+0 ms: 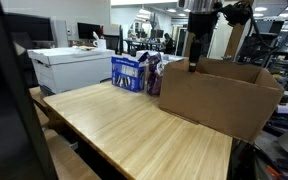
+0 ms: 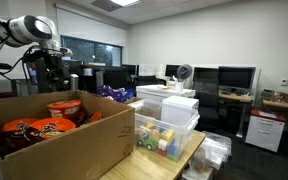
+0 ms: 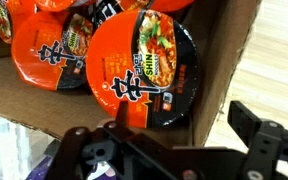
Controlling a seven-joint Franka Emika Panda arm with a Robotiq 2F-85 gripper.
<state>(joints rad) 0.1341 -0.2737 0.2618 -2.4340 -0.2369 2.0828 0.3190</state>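
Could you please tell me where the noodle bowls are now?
The noodle bowls lie inside the cardboard box, below the open fingers in the wrist view.

Count log.
- Box (image 1: 219,95): 1, cardboard.
- Noodle bowls (image 3: 144,65) in it: wrist view shows at least 5, with 1 nearly whole and the rest cut off by the frame or overlapped. The total in the box cannot be told.
- Gripper (image 3: 174,140): 1.
- Table (image 1: 134,130): 1.
- Packs (image 1: 129,72) on the table: 2.
- Fan (image 2: 182,72): 1.
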